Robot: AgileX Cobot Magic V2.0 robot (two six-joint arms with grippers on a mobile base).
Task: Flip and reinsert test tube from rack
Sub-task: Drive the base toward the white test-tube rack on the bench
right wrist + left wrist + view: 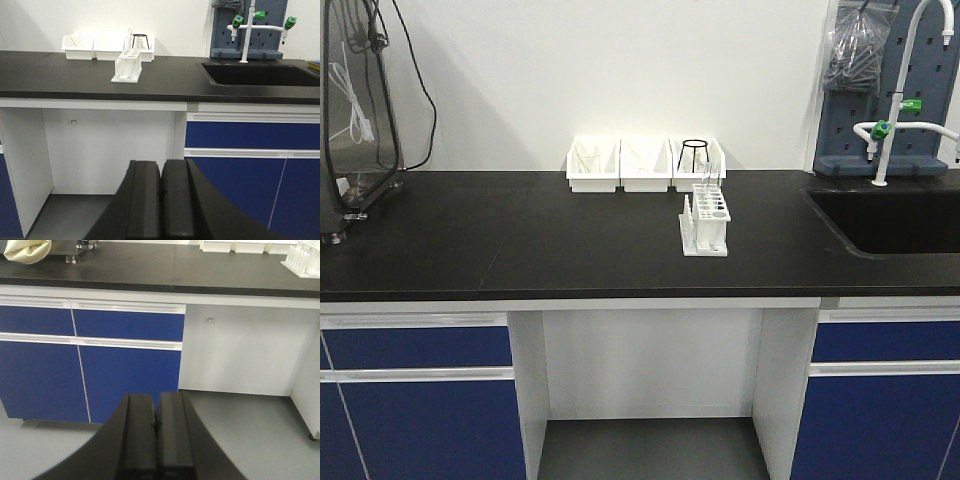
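The white rack [706, 222] stands on the black counter [520, 240] in front of the bins. Slim clear test tubes [708, 188] stand upright in its back holes. The rack also shows in the right wrist view [127, 67] and at the top right edge of the left wrist view [304, 259]. My left gripper [156, 400] is shut and empty, low in front of the blue drawers. My right gripper [162, 167] is shut and empty, low in front of the knee space under the counter. Neither gripper shows in the front view.
Three white bins [645, 165] line the back wall, one holding a black wire stand [693, 153]. A sink [895, 218] with a white tap [895, 105] is at the right. Equipment with cables [358, 110] stands at the left. Blue drawers [100, 325] sit under the counter.
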